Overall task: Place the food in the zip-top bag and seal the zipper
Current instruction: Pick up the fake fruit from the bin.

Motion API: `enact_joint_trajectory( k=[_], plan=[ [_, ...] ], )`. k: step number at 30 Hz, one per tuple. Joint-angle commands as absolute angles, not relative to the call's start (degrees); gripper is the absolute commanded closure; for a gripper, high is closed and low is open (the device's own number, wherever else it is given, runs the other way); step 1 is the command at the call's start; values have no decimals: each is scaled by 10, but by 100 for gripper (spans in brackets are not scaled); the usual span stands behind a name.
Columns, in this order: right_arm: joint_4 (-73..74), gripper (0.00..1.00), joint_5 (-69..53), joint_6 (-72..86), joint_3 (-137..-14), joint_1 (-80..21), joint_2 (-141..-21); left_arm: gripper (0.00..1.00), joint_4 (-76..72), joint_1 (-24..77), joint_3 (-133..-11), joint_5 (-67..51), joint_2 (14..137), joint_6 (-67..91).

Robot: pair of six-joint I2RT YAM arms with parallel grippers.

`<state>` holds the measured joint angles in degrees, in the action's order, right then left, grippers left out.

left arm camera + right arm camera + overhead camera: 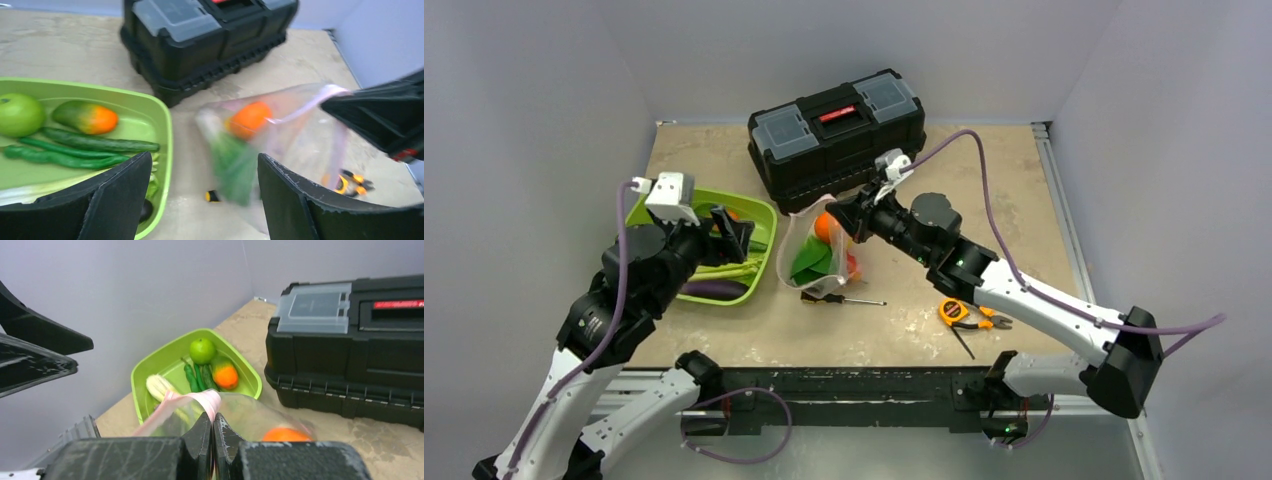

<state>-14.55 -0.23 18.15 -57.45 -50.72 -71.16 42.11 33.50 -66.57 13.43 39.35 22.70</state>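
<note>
The clear zip-top bag (821, 255) lies between the lime-green tray and my right arm, with an orange piece (826, 228), a green leafy piece (812, 262) and a red piece inside. My right gripper (844, 216) is shut on the bag's pinkish zipper strip (205, 399) and holds the bag's top edge up. My left gripper (732, 232) is open and empty above the tray's right side, left of the bag. In the left wrist view the bag (280, 135) and zipper (320, 97) show blurred between the fingers (120, 195). The tray holds a green apple (19, 114), an orange-green piece (86, 117) and green pods (95, 143).
The lime-green tray (764, 262) stands at the left, with a dark eggplant (714, 289) and a pale leafy piece (159, 386) in it. A black toolbox (836, 128) stands behind the bag. A small screwdriver (844, 299) and orange-handled pliers (969, 316) lie on the table in front.
</note>
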Motion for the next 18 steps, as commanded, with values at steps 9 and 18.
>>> enact_joint_trajectory(
  k=[9, 18],
  plan=[
    [-161, 100, 33, 172, -589, -509, -729, 12, 444, 307, -619, 269, 404, 249],
    [-149, 100, 45, 169, -585, -508, -744, 10, 422, 141, -593, 95, 483, 282]
  ],
)
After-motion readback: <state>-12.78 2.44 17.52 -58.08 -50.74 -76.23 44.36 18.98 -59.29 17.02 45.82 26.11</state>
